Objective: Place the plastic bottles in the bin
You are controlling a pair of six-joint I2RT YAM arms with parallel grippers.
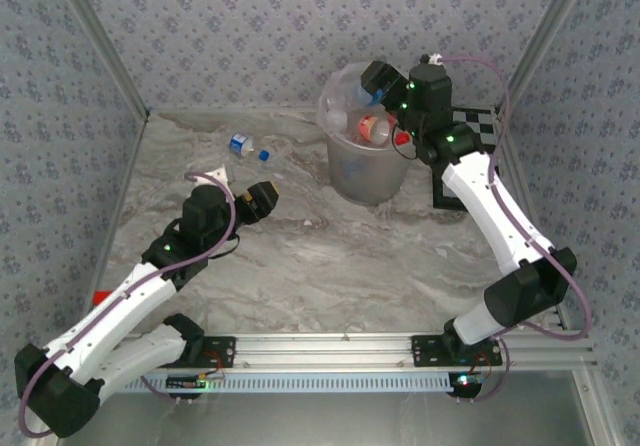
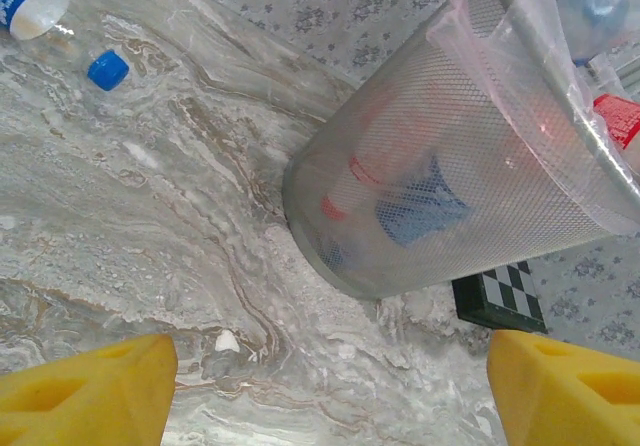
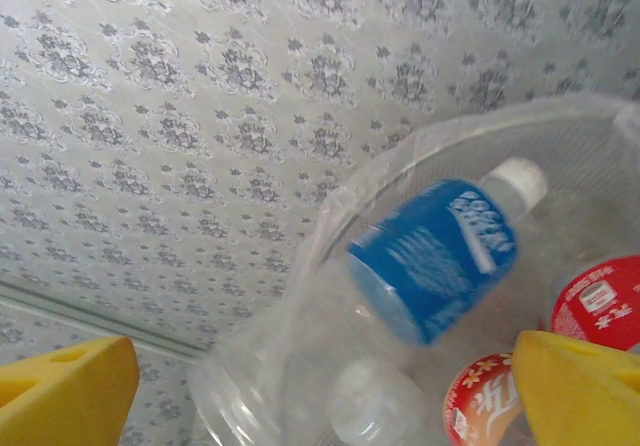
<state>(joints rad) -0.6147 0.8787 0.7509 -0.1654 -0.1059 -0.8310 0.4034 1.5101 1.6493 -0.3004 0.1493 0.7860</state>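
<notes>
Plastic bottles [image 3: 440, 256] lie piled inside the bin [image 1: 365, 184]. They are small and clear; one has a blue label and a white cap, and others beside it have red labels. The bin is a round grey mesh bucket lined with clear plastic. It stands at the far side of the table [image 1: 330, 266], just beside a checkerboard [image 1: 478, 124]. We see a stray bottle [image 1: 240, 145] (blue label, blue cap) on its side on the table, well left of the bin. The right end effector [image 3: 322, 391] hovers over the bin's mouth, spread wide and holding nothing. The left end effector [image 2: 330, 391] hangs above the table facing the bin, wide apart and empty.
</notes>
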